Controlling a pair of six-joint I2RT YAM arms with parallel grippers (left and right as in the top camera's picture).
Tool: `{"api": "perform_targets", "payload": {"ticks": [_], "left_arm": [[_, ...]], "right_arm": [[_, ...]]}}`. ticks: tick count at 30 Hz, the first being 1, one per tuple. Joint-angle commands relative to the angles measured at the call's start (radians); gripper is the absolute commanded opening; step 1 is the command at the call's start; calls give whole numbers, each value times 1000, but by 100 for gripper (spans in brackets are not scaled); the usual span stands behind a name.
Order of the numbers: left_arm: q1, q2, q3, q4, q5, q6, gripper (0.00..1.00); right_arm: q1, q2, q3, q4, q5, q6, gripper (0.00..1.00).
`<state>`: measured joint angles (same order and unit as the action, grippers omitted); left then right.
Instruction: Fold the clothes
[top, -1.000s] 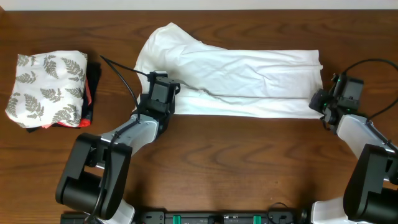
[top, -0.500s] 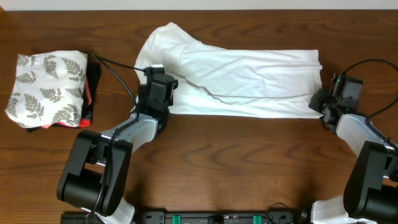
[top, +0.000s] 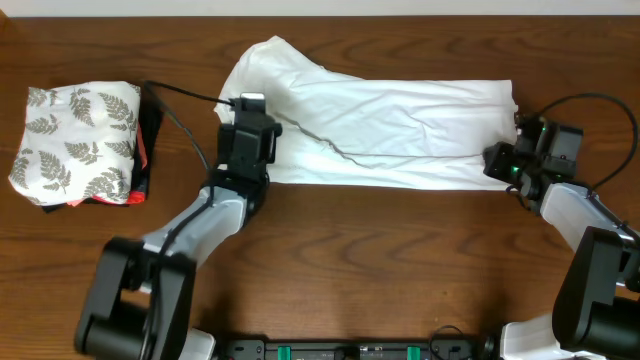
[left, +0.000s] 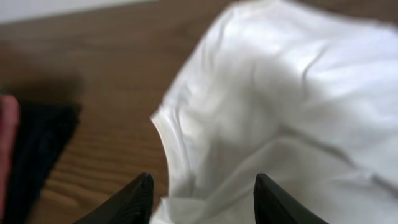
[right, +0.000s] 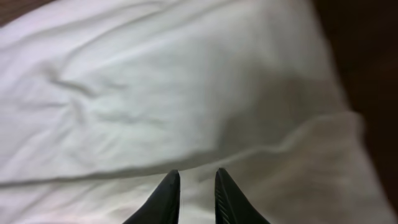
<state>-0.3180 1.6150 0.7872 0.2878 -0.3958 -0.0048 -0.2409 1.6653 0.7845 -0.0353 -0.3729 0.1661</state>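
T-shirt (top: 390, 130) lies as a long white band on the table (top: 380, 260), stretched between the two pincers, so the lengthwise folding looks done. The end by the left pincer (left: 205, 200) is bunched and humped, not flat. That pincer stands open, its tips wide apart well above the shirt's rumpled edge and gripping nothing. The right pincer (right: 193, 190) sits at the far end with its tips nearly together over the cloth. Whether it pinches a layer I cannot tell. What seems left is to smooth the bunched end and fold the band across itself. Well to the outer side of the left pincer sits a folded fern-print cloth (top: 75, 140) on dark garments (top: 148, 150).
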Motion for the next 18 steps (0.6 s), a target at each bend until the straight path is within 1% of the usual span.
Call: {"api": "perform_targets", "payload": {"ticks": [1,3,4,6,8,12,15,18], "left_arm": [[3,-74,14,-5,-16,34,51],[-6,-103,14,-44,8,18,40],[-11,-110,14,-75,42,19,33],[-21,-106,14,-146,133,19,25],[-27,-84,14,-208,225,18,14],[-27,3,14,-242,350,7,9],[-27,71,14,-210,362,4,9],[-26,133,14,-121,361,6,9]], "right_arm": [[-14,8,14,2,-245,-116,14],[-14,8,14,-8,-364,-156,10],[-13,8,14,-16,-406,-166,9],[-13,8,14,-43,-440,-170,3],[-12,8,14,-77,-444,-181,1],[21,8,14,-177,-444,-254,1],[68,8,14,-217,-423,-296,2],[123,8,14,-223,-303,-280,2]]}}
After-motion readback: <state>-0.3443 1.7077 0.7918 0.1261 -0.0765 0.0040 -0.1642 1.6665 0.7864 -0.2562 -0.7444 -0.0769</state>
